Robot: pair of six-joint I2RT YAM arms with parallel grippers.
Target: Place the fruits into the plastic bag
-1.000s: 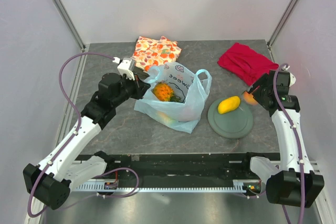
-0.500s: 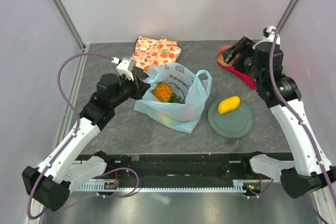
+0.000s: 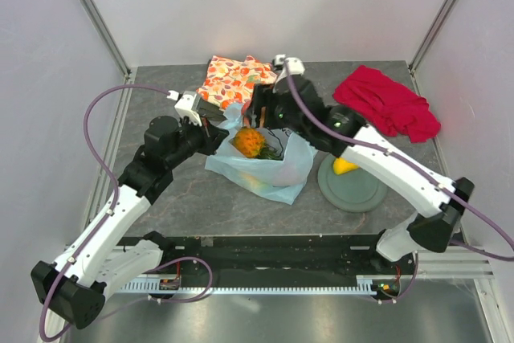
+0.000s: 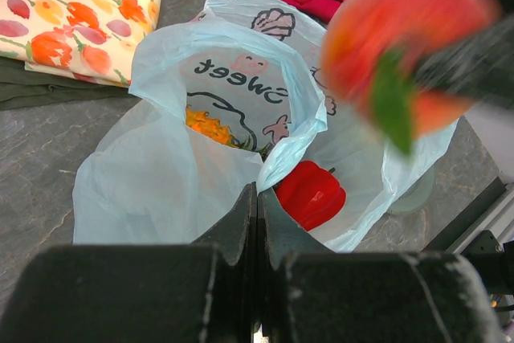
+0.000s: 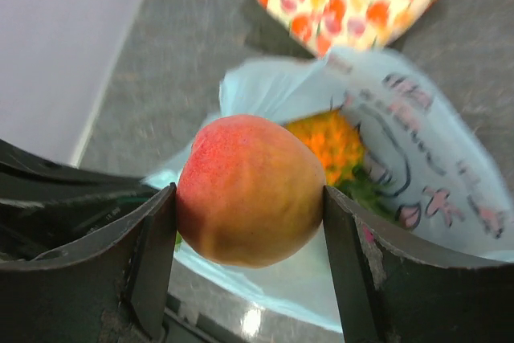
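Observation:
The light-blue plastic bag (image 3: pixel 277 173) lies mid-table with its mouth open. My left gripper (image 3: pixel 215 128) is shut on the bag's left rim (image 4: pixel 277 162) and holds it up. Inside the bag I see the orange pineapple (image 3: pixel 249 142) and the red pepper (image 4: pixel 312 194). My right gripper (image 3: pixel 261 114) is shut on the orange peach (image 5: pixel 250 190) and holds it in the air just above the bag's mouth. The peach shows blurred in the left wrist view (image 4: pixel 401 46). One yellow mango (image 3: pixel 345 166) lies on the grey-green plate (image 3: pixel 357 194), partly hidden by my right arm.
An orange floral cloth (image 3: pixel 237 78) lies at the back, right behind the bag. A red cloth (image 3: pixel 385 102) lies at the back right. The plate sits right of the bag, under my right forearm. White walls close in the sides.
My right arm has swung from the table's right side, past the red cloth, leftward to above the bag with the peach in it. The left gripper has stayed on the bag.

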